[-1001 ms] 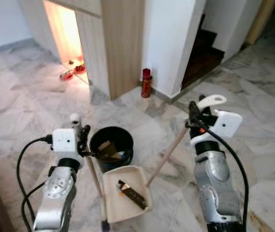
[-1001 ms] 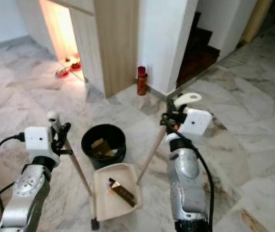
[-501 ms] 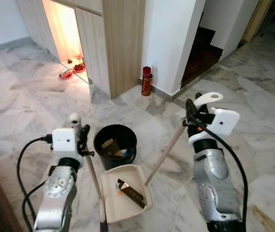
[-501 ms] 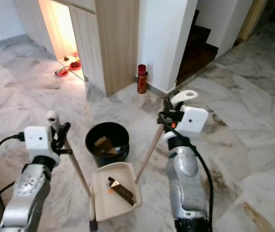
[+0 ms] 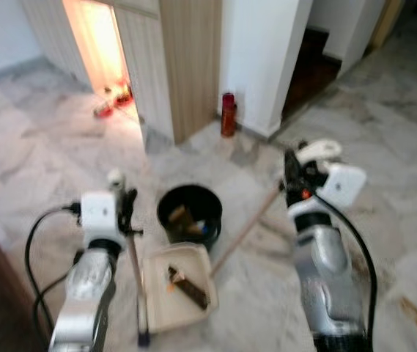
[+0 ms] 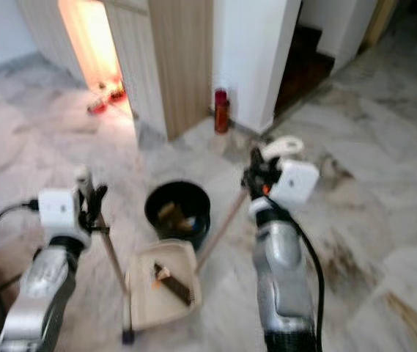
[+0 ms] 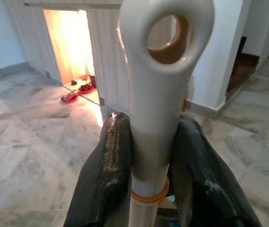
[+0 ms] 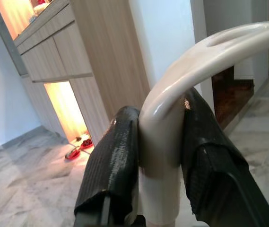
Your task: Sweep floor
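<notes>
Clamped near the head camera: left end effector [image 7: 149, 165] pinching the broom handle [image 7: 155, 94], smooth white plastic with a round eyelet; right end effector [image 8: 159, 156] squeezing the dustpan handle [image 8: 181, 80], a glossy curved loop. Carried slightly forward since the last second, cream dustpan [image 5: 175, 286] now closer to the black round bin [image 5: 189, 213], dark debris [image 5: 187, 286] aboard, so tipping looked next. Beyond, veined marble floor [image 5: 39, 169], red bottle [image 5: 228, 114] by the wall.

Place: a home hallway
Floor: grey-veined marble tiles [image 5: 39, 154]
Landmark: wooden cabinet [image 5: 186, 59] with a lit niche
Beside cabinet: white wall [image 5: 263, 51], red bottle [image 5: 228, 114] at its foot
Beyond wall: dark stairs [image 5: 318, 66]
</notes>
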Available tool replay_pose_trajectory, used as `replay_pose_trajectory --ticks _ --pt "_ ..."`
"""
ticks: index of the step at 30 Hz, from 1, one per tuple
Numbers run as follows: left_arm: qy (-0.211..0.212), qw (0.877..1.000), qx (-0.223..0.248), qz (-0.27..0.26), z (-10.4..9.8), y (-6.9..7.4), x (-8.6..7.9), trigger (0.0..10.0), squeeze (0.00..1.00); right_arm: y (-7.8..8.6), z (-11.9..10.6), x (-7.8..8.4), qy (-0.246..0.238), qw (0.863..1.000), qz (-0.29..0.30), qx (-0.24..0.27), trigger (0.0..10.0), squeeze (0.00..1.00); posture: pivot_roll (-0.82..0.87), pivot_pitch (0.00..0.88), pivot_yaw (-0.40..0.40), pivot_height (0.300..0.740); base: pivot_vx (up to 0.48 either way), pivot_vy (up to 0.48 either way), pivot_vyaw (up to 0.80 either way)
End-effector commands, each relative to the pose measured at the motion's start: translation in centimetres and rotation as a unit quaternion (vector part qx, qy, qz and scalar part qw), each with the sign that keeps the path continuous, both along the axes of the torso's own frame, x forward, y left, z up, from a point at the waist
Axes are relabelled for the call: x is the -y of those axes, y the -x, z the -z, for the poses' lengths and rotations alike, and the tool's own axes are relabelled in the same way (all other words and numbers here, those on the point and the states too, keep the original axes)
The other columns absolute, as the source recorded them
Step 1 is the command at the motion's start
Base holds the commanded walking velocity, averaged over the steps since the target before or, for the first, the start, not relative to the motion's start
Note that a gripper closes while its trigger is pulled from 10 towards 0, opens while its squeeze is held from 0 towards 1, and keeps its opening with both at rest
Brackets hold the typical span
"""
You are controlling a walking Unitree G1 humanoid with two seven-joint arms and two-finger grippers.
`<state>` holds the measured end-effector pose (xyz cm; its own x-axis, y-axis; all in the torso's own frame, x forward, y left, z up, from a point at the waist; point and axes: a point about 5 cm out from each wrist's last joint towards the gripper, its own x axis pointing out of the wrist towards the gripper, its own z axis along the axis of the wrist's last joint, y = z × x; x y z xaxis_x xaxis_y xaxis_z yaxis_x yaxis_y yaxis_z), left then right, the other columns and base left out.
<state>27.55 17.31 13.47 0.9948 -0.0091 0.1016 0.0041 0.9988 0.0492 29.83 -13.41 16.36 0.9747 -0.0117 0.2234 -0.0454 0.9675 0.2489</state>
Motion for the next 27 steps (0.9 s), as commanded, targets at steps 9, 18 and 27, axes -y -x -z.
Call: replay_pose_trajectory --ticks 9,18,27 --pt "-0.004 1.0 0.024 -0.002 -1.0 -0.3 -0.1 10.0 0.0 -0.6 -4.0 0.3 -0.009 0.997 0.028 0.077 10.0 0.0 0.06 0.0 -0.008 0.74 0.0 0.0 0.0" --pt "0.0 1.0 0.025 0.0 -1.0 -0.3 0.1 10.0 0.0 -0.7 -7.9 0.2 -0.025 0.989 0.029 0.14 10.0 0.0 0.06 0.0 -0.012 0.74 0.0 0.0 0.0" --pt "-0.027 0.999 0.027 0.005 -0.9 -0.3 0.3 10.0 0.0 -1.4 -11.0 0.0 -0.026 0.981 0.025 0.19 10.0 0.0 0.1 0.0 -0.044 0.74 0.0 0.0 0.0"
